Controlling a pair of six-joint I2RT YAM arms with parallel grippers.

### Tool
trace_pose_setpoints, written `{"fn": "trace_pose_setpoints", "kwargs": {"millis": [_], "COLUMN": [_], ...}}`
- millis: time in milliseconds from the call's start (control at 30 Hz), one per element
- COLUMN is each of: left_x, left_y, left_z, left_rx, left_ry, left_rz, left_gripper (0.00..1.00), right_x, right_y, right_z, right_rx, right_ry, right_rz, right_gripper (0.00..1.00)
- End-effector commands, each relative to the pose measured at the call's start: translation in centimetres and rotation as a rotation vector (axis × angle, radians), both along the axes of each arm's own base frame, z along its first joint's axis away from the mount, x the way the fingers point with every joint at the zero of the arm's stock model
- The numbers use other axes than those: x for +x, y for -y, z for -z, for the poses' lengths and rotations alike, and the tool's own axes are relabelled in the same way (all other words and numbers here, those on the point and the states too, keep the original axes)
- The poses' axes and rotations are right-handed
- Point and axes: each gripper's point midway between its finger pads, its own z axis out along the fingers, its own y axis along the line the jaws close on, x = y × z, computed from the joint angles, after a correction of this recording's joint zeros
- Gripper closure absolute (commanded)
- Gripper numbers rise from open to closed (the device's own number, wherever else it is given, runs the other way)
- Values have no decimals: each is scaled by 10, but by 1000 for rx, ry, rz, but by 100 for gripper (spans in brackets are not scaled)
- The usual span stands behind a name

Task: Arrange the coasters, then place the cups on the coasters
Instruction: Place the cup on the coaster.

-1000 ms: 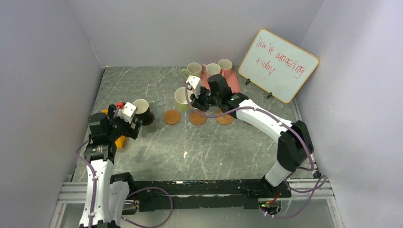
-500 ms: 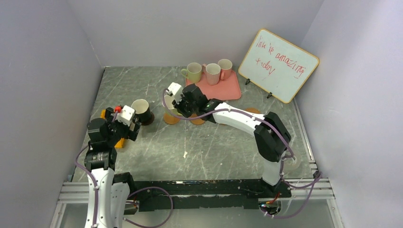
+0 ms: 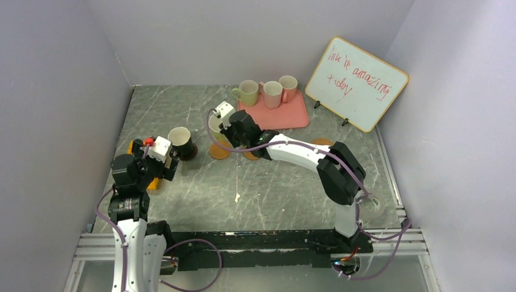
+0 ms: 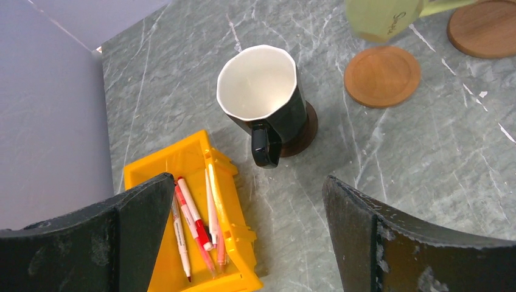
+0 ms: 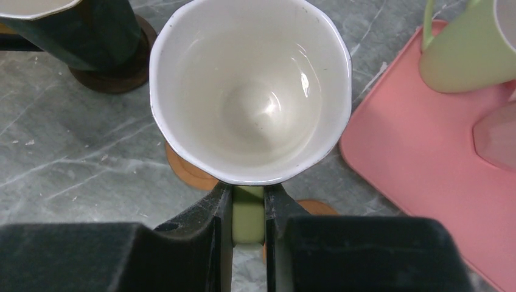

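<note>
The right hand point(image 5: 248, 210) clenches the handle of a pale green cup point(image 5: 249, 91), mouth up and handle pointing back at the hand, above an orange coaster point(image 5: 187, 171), while the left hand point(image 4: 246, 210) hangs released near the dark cup point(image 4: 268, 103).

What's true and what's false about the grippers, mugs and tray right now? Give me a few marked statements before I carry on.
1. The right gripper is shut on the handle of a pale green mug. True.
2. The left gripper is holding the dark mug. False: it is open and empty, with the dark mug standing free beyond its fingers.
3. The dark mug stands on the dark brown coaster. True.
4. The pink tray has no mugs at it. False: a second green mug and two pink mugs stand at its far edge.
5. The yellow bin holds pens. True.
</note>
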Motion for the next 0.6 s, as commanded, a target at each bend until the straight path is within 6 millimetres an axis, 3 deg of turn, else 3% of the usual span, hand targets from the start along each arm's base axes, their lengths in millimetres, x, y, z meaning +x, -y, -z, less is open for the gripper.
{"fn": "trace_pose_setpoints", "kwargs": {"millis": [0,200,567], "left_x": [2,0,-1], "left_y": [-5,-5,-6], "left_z": [-6,-7,-8], "left_rx": [-11,-10,-9], "left_ry": [27,37,42], "left_rz": [-29,-25,-28], "left_gripper": [4,4,4], "right_x": [13,11,-7], "right_y": [-23,-19,-30], "right_z": [-40,-41,-27], "right_rx": [111,111,118], "right_ry": [138,180,99], "right_rz": [30,21,-80], "right_gripper": [100,100,100]}}
